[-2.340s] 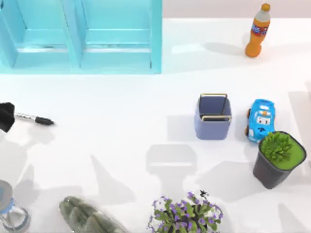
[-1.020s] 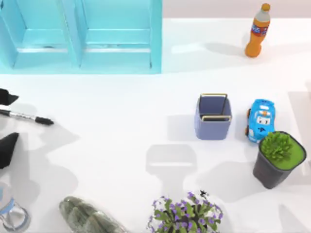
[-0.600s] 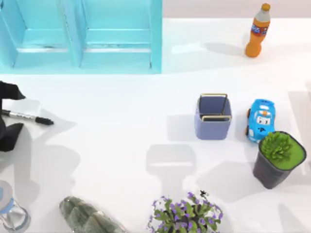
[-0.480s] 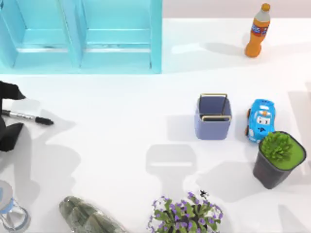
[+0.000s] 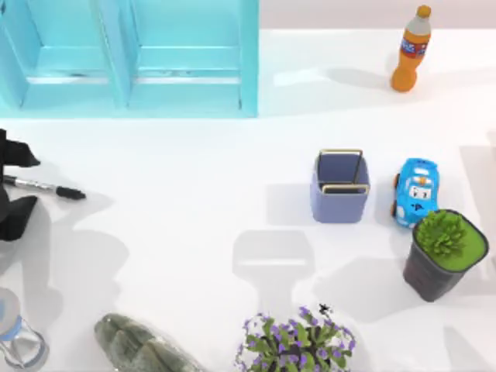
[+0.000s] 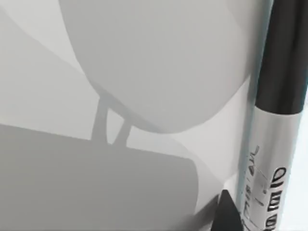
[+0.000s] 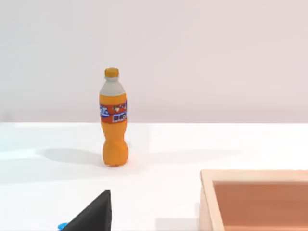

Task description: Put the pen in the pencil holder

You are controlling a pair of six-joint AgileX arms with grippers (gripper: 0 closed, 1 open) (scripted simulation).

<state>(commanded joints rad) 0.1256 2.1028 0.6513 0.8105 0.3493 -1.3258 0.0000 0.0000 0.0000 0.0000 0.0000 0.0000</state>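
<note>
Left claw point(image 5: 6, 186) wide, straddling pen point(image 5: 46, 187) flat on surface point(image 5: 194, 194); close squarely on barrel, then lift level.

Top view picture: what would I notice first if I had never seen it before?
Probably the big light blue cabinet filling the far left of the table, and the bright orange bottle standing at the far right. Next, the left gripper at the table's left edge, open, with its black fingers on either side of the pen lying flat. Over to the right stands the pencil holder, with a blue toy car beside it.
</note>
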